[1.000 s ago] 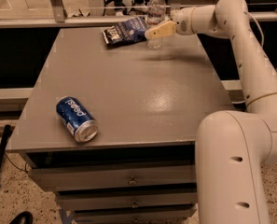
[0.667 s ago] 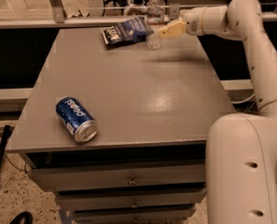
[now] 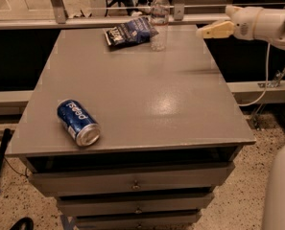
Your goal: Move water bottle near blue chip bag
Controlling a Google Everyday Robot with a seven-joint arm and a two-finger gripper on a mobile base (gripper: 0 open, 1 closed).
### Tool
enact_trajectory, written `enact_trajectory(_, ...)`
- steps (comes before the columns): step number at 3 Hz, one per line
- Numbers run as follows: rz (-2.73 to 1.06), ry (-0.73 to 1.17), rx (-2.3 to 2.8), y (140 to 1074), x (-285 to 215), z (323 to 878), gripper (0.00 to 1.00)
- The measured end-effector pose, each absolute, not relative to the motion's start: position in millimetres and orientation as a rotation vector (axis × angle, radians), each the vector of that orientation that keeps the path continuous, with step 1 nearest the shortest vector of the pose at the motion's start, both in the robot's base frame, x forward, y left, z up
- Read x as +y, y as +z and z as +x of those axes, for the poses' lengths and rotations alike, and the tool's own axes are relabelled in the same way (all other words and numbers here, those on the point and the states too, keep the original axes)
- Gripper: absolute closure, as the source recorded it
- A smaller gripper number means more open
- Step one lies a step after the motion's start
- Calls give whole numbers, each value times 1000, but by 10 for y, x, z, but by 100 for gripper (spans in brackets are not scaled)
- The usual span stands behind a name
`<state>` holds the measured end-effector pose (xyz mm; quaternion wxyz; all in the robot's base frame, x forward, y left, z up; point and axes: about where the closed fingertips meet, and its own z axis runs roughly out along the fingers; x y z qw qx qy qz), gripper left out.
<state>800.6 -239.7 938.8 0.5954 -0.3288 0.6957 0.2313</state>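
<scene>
1. the tall clear plastic water bottle with a white cap (image 3: 159, 20) stands upright near the far edge of the grey cabinet-top surface (image 3: 147, 90), a little right of the middle.
2. the crinkled dark blue chip bag with white lettering (image 3: 130, 32) lies flat just to the bottle's left. its right end reaches the bottle's base, and i cannot tell whether the two touch.
3. the pale yellow gripper (image 3: 200, 32) hangs in the air to the right of the bottle, by the surface's right edge toward the far corner. it points left at the bottle and is apart from it. i cannot tell from this side whether its grasp is spread or closed.
4. the white arm (image 3: 269, 23) runs from the gripper out past the right side of my view.
5. a blue metal pepsi can (image 3: 78, 122) lies on its side near the front left corner, close to the front edge.
6. a wide stretch of bare grey surface lies between the can and the bottle-and-bag pair, and it runs along the whole right edge.
7. grey drawers (image 3: 132, 181) sit under the front edge, and the robot's white rounded body (image 3: 281, 190) stands just beside the front right corner.
</scene>
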Motion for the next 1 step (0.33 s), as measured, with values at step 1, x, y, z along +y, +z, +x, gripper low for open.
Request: enact_trajectory(1,-744,527,1627,9339,-2582,7916,0)
